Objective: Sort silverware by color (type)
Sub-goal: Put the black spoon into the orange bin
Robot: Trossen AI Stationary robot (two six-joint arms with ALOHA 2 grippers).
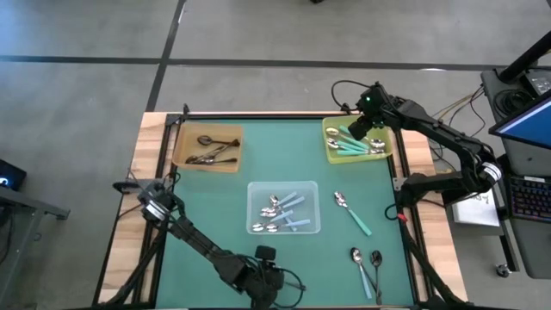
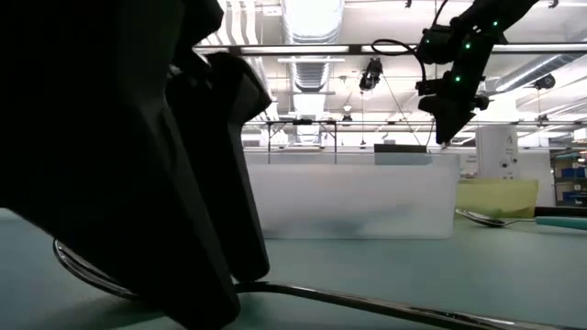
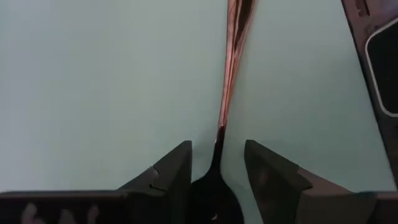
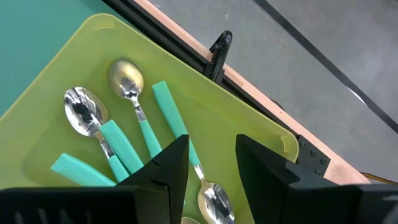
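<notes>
My left gripper [image 3: 217, 149] is open at the table's near edge [image 1: 265, 258], down at the teal mat. Its fingers stand on either side of an all-dark spoon [image 3: 233, 68], at the neck next to the bowl. That spoon [image 2: 367, 307] lies flat, its handle pointing away from the gripper. My right gripper [image 4: 211, 146] is open and empty above the yellow-green tray [image 1: 329, 129] at the far right. Several teal-handled spoons [image 4: 118, 146] lie in that tray. My left gripper has its fingers [image 3: 177, 165] around the dark spoon's neck [image 3: 219, 140] from above, with mat showing on both sides of the neck. Nearer the wrist the bowl merges with the dark fingers, so I cannot tell whether they touch it. The spoon lies on the mat.
A brown tray [image 1: 182, 155] at the far left holds dark spoons. A clear tray [image 1: 312, 226] at the middle holds pale-blue-handled spoons. A teal-handled spoon [image 1: 353, 213] lies loose on the mat right of it, and two more spoons [image 1: 366, 267] near the right near corner.
</notes>
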